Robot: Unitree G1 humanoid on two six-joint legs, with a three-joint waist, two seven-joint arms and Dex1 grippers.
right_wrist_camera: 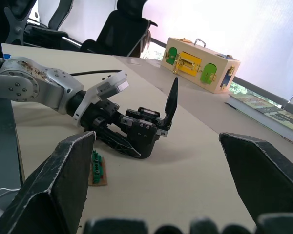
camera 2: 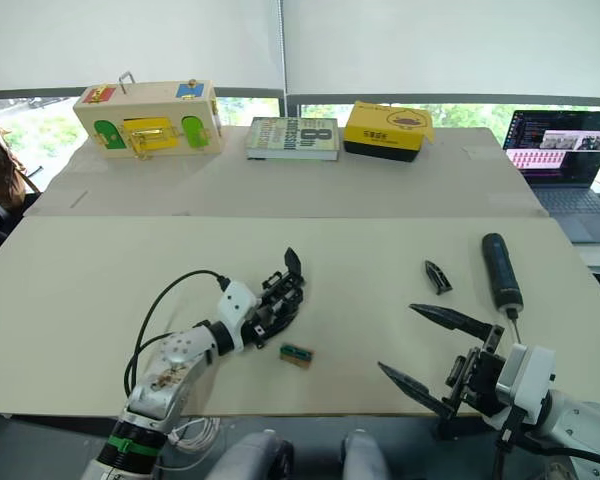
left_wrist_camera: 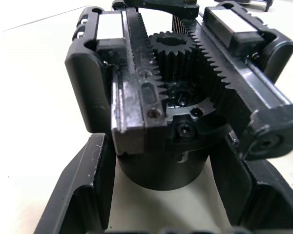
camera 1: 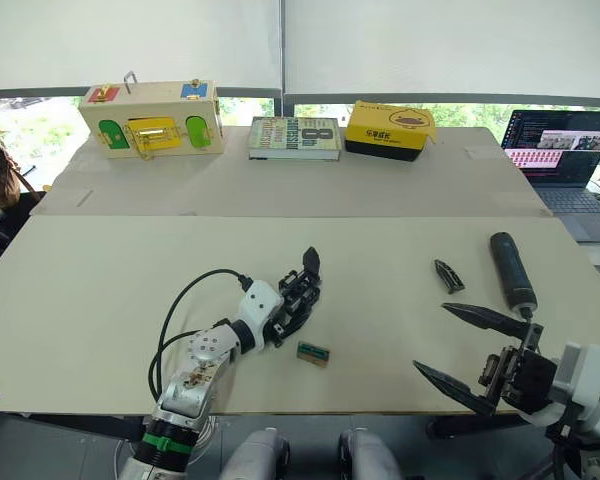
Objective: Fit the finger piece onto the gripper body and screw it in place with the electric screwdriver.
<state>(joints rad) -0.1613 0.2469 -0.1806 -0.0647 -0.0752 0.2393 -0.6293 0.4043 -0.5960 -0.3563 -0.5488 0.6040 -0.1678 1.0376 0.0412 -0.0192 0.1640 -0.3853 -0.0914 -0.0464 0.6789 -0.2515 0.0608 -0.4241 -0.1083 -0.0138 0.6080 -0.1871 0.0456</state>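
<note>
The gripper body lies on the table left of centre, its pointed black finger sticking up and away. My left gripper is half open around its round base, a finger on either side. The finger piece lies loose on the table to the right. Just right of it lies the electric screwdriver, its thin bit pointing toward me. My right gripper hovers open near the table's front edge, nearer to me than the finger piece, with nothing between its fingers.
A small green-topped block lies just in front of the gripper body. At the back stand a wooden latch box, a book and a yellow box. A laptop is open at the far right.
</note>
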